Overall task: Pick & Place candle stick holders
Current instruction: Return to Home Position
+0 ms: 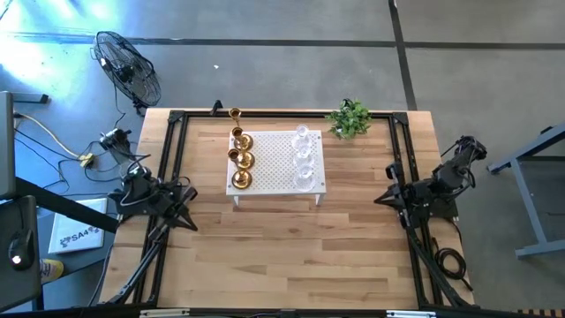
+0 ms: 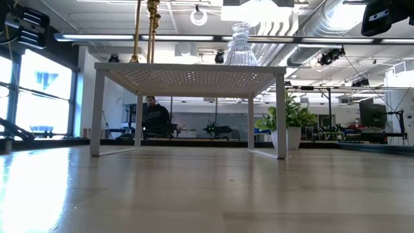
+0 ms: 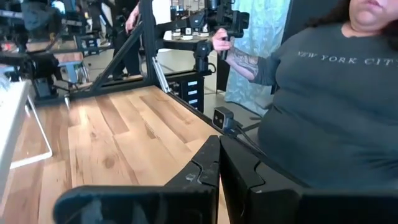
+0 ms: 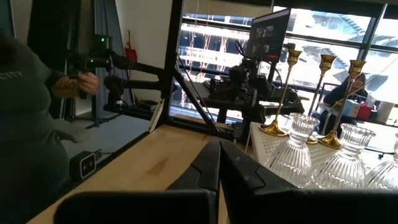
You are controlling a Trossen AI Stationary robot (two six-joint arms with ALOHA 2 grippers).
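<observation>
Left tool (image 1: 191,223) and right tool (image 1: 380,198) sit clenched, empty, at opposite table (image 1: 291,256) edges. Between them a white stand (image 1: 269,155) bears gold candle stick holders (image 1: 240,159) nearer the left tool, glass candle stick holders (image 1: 303,159) nearer the right.

A light wooden table (image 1: 291,256) stood on a grey concrete floor (image 1: 282,53) crossed by dark seams. On the floor beyond the table's far left corner sat a black wire fan (image 1: 128,69), with cables (image 1: 53,141) trailing nearer. A grey metal frame (image 1: 530,177) stood off to the right. Past the table's far edge, tall windows (image 2: 45,97) on the left let in bright daylight that glared on the tabletop. Overhead ran a long strip light (image 2: 103,37) and silver ducts (image 2: 314,29).
</observation>
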